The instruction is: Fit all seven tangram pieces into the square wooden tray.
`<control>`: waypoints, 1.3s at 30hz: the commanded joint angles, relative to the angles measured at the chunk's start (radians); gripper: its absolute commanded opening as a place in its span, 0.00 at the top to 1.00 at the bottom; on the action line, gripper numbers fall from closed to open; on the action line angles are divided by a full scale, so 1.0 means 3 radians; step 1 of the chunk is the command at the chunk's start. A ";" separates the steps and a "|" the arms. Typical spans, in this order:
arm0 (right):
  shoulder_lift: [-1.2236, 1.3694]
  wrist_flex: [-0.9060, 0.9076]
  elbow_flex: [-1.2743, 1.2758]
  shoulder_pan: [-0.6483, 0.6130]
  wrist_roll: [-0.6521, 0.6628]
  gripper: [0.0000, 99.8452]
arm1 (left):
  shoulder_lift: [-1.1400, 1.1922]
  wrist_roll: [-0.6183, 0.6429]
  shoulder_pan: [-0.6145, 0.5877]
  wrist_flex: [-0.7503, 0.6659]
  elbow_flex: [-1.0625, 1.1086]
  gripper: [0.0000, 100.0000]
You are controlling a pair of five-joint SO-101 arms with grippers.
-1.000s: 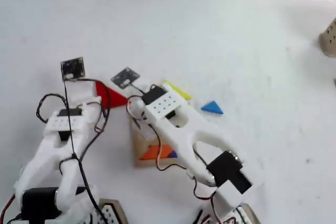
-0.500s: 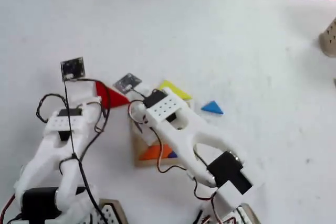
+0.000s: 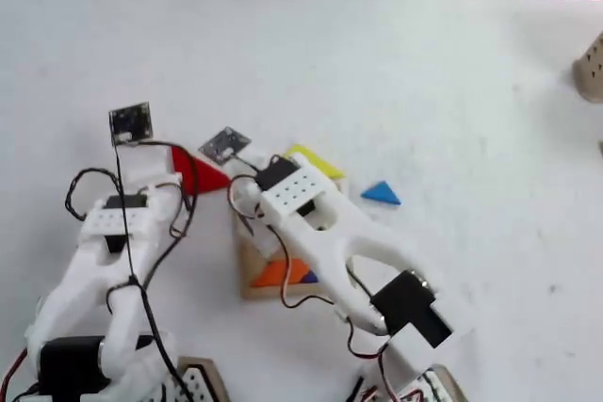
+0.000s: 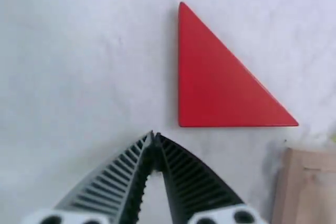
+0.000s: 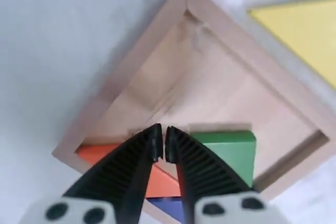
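— Where does the red triangle (image 4: 215, 85) lie for us?

— It's flat on the worktop (image 3: 424, 72), just ahead of our left tool (image 4: 153, 142), which is closed and empty. One short edge faces the tips, and the long edge runs off from the wooden tray (image 5: 128, 66) corner.

— And our right side?

— Our right tool (image 5: 161, 136) points down over the tray, closed on nothing, above the green piece (image 5: 231, 148) and orange piece (image 5: 93, 153). Our left arm, bent forward, is nearer. We judge the red one is its pick.
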 commanded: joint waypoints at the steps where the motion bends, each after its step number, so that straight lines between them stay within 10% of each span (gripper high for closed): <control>1: -0.0146 -0.0003 -0.0153 -0.0084 0.0051 0.98 | -0.0120 -0.0031 0.0054 -0.0092 -0.0015 0.98; 28: -0.0657 -0.0079 0.0153 -0.0161 0.0292 0.98 | -0.0120 -0.0031 0.0054 -0.0092 -0.0015 0.98; 39: -0.0453 -0.0386 0.0153 0.0540 0.0322 0.98 | -0.0120 -0.0031 0.0059 -0.0097 0.0000 0.98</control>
